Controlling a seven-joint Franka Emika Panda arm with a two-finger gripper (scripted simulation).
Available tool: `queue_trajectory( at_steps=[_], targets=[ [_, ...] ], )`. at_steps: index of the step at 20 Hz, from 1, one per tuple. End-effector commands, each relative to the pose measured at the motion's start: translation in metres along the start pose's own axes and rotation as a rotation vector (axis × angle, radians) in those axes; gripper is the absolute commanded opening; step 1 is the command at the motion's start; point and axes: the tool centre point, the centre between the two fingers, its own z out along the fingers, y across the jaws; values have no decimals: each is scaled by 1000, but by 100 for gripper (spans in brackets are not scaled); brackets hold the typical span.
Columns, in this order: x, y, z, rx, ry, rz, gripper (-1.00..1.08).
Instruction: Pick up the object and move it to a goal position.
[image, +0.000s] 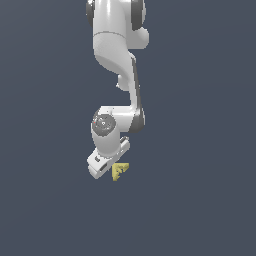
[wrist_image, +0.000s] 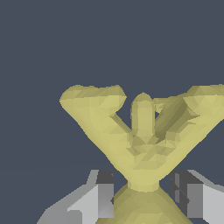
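The object (image: 120, 170) is a small mustard-yellow piece with branching arms. In the exterior view it sticks out just to the right of my white gripper (image: 111, 169), whose body hides part of it. In the wrist view the object (wrist_image: 144, 131) fills the frame, its narrow waist between my two fingers (wrist_image: 103, 192). The gripper (wrist_image: 146, 192) is open around the object at that waist. The fingers stand clear of it on both sides.
A plain dark blue-grey surface (image: 200, 200) lies all around. The white arm (image: 117, 55) comes down from the top of the exterior view to the wrist.
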Motion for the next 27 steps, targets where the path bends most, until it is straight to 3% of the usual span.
queue_trajectory(
  at_steps=[1, 17, 27],
  targets=[
    [-6, 5, -3, -1, 0, 1, -100],
    [-112, 93, -60, -1, 1, 1, -100],
    [-128, 110, -70, -1, 0, 1, -100]
  ],
)
